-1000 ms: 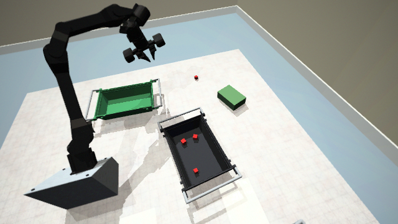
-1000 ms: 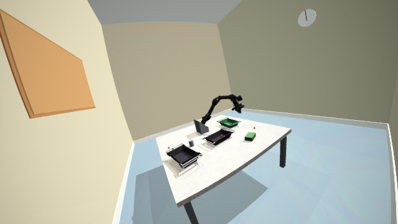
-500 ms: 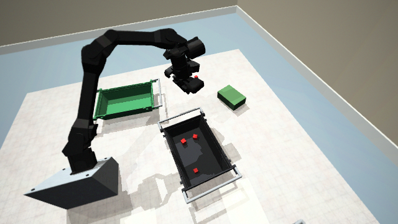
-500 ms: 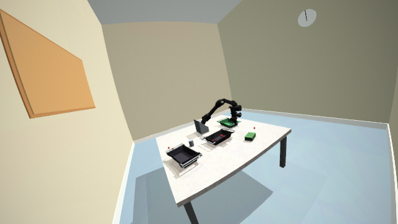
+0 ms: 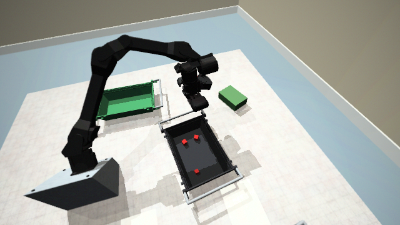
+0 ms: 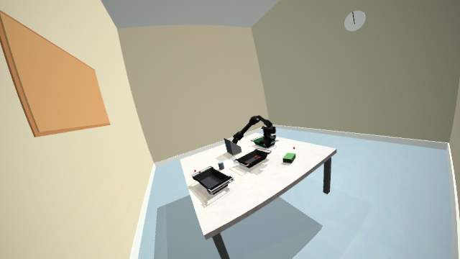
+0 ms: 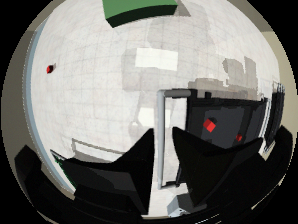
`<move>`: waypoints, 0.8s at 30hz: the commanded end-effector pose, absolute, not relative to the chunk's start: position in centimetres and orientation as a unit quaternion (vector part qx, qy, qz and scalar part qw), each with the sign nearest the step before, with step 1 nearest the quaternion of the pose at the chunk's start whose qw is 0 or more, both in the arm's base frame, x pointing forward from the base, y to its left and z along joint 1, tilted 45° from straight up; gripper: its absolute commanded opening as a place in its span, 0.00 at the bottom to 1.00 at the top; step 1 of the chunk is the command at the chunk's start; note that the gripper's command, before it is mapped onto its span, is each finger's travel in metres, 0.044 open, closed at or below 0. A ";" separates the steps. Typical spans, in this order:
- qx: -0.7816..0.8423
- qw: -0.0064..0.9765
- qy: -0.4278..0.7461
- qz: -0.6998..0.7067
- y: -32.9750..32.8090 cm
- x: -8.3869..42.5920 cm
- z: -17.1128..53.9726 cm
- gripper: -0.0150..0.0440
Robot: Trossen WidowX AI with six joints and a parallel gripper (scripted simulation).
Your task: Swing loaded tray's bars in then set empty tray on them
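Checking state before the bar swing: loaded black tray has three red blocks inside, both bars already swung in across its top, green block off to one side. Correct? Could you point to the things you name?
Not quite: in the top view both bars (image 5: 215, 190) of the loaded black tray (image 5: 209, 184) stand out beyond its ends. Three red blocks inside and the green block (image 5: 232, 95) (image 6: 289, 157) (image 7: 142, 14) off to one side stand.
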State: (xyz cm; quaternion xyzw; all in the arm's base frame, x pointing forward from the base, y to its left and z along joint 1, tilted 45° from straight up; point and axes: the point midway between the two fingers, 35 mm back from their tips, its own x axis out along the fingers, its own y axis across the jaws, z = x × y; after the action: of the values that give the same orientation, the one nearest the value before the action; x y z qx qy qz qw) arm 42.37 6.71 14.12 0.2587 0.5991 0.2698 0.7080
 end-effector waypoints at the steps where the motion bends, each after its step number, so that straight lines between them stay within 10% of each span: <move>1: 0.263 0.700 0.607 0.269 8.1 42.3 12.5 0.40; 24: 0.263 0.700 0.607 0.269 7.2 42.3 11.1 0.40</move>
State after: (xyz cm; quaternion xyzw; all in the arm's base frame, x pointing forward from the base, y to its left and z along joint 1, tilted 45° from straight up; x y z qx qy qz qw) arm 42.23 8.53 11.05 0.2655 0.6072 0.2745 0.6968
